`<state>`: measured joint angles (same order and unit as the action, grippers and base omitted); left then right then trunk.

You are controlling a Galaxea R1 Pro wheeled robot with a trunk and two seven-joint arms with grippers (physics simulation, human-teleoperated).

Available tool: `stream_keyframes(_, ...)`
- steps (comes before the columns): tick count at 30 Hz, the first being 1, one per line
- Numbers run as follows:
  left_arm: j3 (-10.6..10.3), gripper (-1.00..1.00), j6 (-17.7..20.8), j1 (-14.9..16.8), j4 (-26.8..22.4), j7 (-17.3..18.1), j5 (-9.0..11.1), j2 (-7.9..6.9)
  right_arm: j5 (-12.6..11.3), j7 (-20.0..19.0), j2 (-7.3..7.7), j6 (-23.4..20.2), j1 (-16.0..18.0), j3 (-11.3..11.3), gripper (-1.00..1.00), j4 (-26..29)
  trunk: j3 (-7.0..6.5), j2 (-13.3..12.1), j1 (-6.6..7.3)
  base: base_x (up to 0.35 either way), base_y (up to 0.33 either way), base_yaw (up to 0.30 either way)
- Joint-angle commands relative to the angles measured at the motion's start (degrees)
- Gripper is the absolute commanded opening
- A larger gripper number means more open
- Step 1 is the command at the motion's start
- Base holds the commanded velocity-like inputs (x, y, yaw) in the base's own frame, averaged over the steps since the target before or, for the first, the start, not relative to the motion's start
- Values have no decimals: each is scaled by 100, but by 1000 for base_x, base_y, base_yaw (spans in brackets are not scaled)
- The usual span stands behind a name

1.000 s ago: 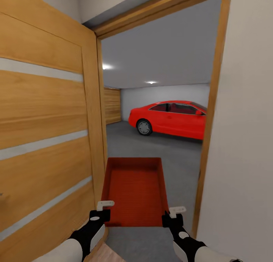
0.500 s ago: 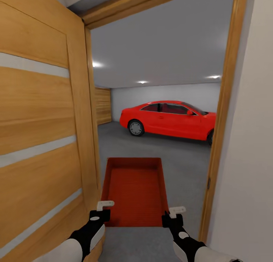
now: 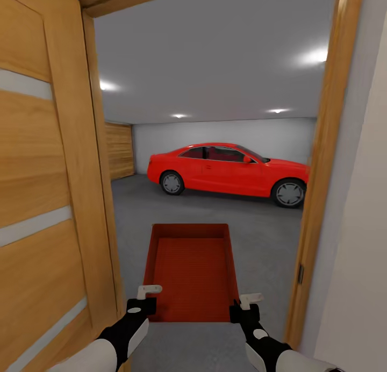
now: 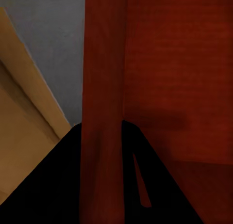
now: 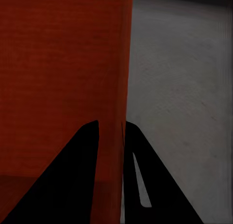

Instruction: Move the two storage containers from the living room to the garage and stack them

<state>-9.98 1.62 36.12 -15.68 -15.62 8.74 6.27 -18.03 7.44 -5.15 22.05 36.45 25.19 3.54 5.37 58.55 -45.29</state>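
One orange-red storage container (image 3: 191, 270) hangs level in front of me, carried between both arms. My left gripper (image 3: 147, 298) is shut on its near left wall and my right gripper (image 3: 246, 303) on its near right wall. In the left wrist view the thin red wall (image 4: 102, 88) runs between the dark fingers of the left gripper (image 4: 102, 132). The right wrist view has the right gripper (image 5: 110, 129) clamped the same way on the container (image 5: 58, 64). Below and beyond the bin lies the garage's dark grey concrete floor (image 3: 269, 232).
An open wooden plank door (image 3: 48, 200) stands close on my left. The wooden door frame (image 3: 322, 189) and a white wall (image 3: 363, 264) are close on my right. A red car (image 3: 226, 170) is parked across the far side of the garage, with wooden doors (image 3: 121, 150) at far left.
The camera has moved forward into the doorway, so the door and frame slid outward and more of the car shows. The container stays held the same way in both grippers.
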Motion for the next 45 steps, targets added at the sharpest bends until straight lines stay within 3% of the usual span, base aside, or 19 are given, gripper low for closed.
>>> stream_keyframes(1, 388, -100, 23, 9, -36, -57, -13, -82, -9, 4, 2, 10, 2, -49, -100, -47, 8, 6, -4, 321, 165, -123)
stream_keyframes(15, 391, -100, 23, 9, -36, -55, -12, -79, -8, 3, 6, 10, 2, -49, -100, -47, 8, 6, -4, 321, 165, -20)
stream_keyframes(36, 391, -100, 18, 9, -41, -60, -12, -81, -8, 3, 5, 10, 2, -49, -100, -47, 8, 6, -4, 319, 164, -231)
stream_keyframes(45, 392, -100, 14, 9, -49, -63, -13, -78, -8, 3, 5, 10, 2, -49, -100, -47, 8, 6, -4, 62, 30, -31)
